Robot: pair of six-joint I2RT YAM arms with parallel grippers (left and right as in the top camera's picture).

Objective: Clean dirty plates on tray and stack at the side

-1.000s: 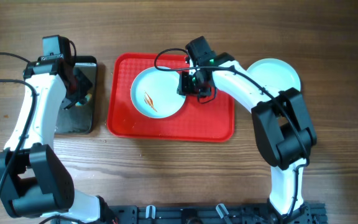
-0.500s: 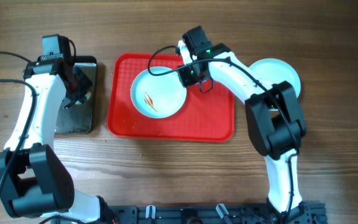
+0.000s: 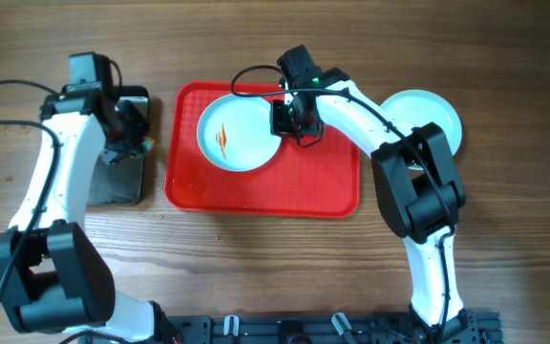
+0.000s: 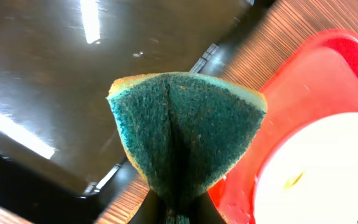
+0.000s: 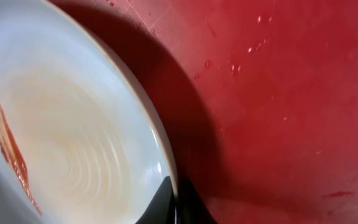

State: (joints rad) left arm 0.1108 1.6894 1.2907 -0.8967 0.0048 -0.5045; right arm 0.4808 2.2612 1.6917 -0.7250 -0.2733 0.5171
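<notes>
At the plate [image 3: 235, 134] rim, right pincer [image 3: 281, 118]; bare tray [image 3: 325, 177] beyond.

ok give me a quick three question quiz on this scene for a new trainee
1. True or false: the left gripper is shut on the green scouring sponge.
2. Which tray is under the sauce-streaked round pale plate? A) the large red plastic tray B) the glossy black tray
3. Fill in: the right gripper pinches the plate by its ____.

Key: 1 true; 2 A; 3 rim.
</notes>
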